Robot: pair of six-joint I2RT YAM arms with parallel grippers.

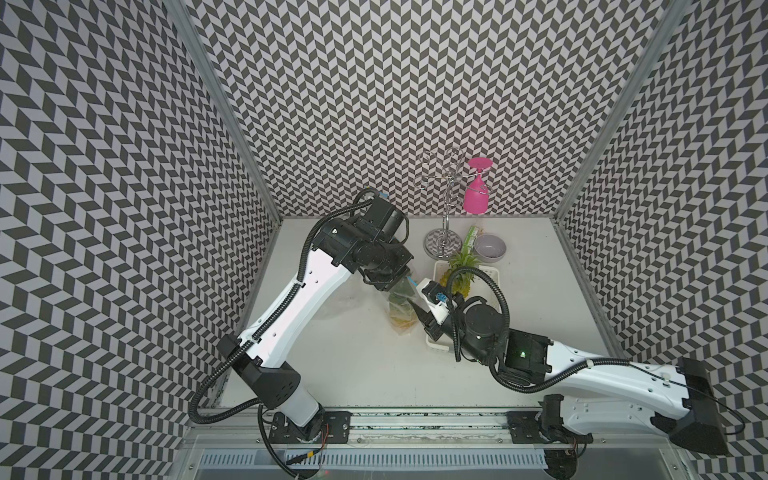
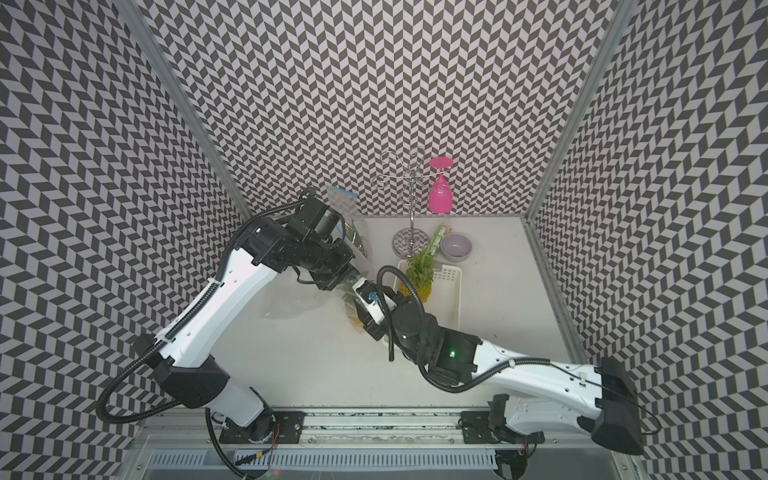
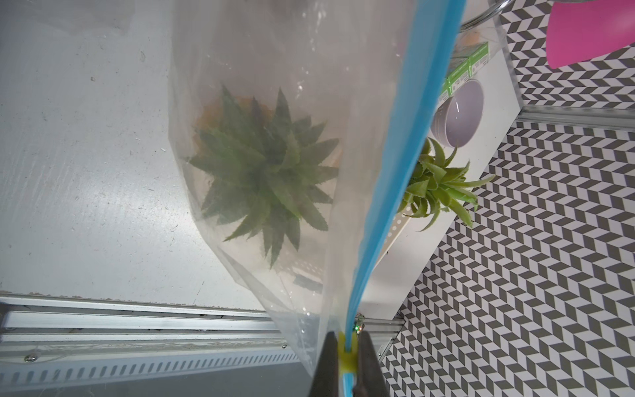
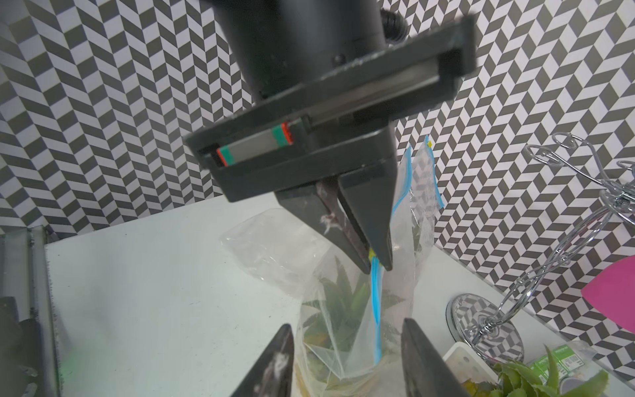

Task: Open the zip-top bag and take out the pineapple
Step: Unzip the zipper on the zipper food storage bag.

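**Left gripper** (image 3: 348,338): closed tight on the zip-top bag (image 3: 275,86). It pinches the yellow slider (image 3: 345,362) at one end of the blue zip strip (image 3: 395,172), and the bag hangs beneath it.

**Pineapple** (image 3: 264,168): inside the bag, directly below the left gripper, with its green crown turned up toward that gripper.

**Right gripper** (image 4: 347,323): jaws apart, standing either side of the bag's upper part by the zip strip, about level with the left gripper. Contact with the plastic cannot be made out.

**Second pineapple** (image 1: 461,272): sits in a white basket (image 1: 492,276) just beside the right gripper, on the worktop (image 1: 332,365).
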